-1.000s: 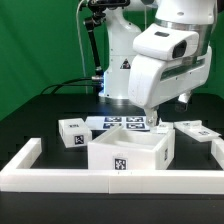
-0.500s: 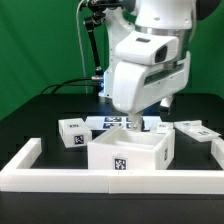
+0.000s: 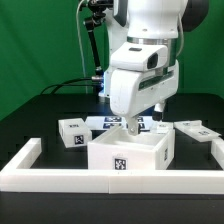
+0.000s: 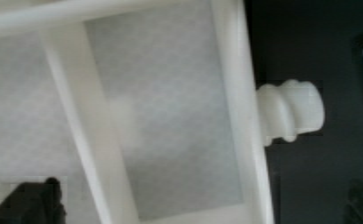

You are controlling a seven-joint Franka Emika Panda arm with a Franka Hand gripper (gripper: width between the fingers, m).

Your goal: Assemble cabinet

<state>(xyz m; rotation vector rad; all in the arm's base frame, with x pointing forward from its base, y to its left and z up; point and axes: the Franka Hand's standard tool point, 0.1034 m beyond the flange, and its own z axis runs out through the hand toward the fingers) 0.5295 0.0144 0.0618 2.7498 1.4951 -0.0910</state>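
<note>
Fingers are shown only in part: one dark tip is seen at the edge of the wrist view, above the open inside of the cabinet body. The other tip is seen at the lower right edge, so it can be told that they are wide open. Nothing is seen to be held. In the exterior view the end of the arm is lowered close to the rear wall of the body.

The cabinet body is placed with its open side up near the middle of the black surface, just behind the long rim bar. A thin divider is seen inside it, and a ribbed round knob stands out from one outer wall. A small block lies at the exterior view's left, a panel at the exterior view's right, and the marker board behind the body.

The body is judged to be stiff, hollow and probably light, with smooth plastic that can slip. Its whole width seems too large to be spanned, so one thin wall should be pinched across its top edge, near the middle, so that tilting is avoided.
</note>
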